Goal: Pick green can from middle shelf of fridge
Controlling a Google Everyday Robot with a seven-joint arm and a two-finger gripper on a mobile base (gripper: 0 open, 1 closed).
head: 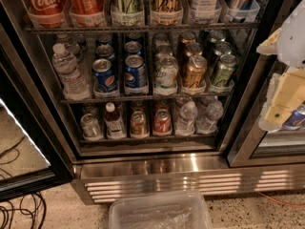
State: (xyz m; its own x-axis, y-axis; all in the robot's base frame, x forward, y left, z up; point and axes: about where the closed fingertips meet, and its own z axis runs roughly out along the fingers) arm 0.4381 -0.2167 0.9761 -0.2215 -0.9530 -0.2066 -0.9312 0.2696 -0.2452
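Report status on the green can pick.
Gripper at right edge, outside the fridge. Green can front of rightmost row, middle shelf, untouched. Gold can close beside it.

Lighting: warm and rather dim inside the fridge (45, 109), the light falling from above and in front. Can tops along the middle shelf (143, 98) catch small highlights, while the rear rows and the lowest rack sink into shadow. Glare: bright horizontal streaks on the stainless louvred panel (167, 184), and a thin white line along the edge of the glass door (26, 133) at left. Exposure: the pincer (281, 99), at the right edge level with the middle shelf, is pale and nearly washed out in its upper part.
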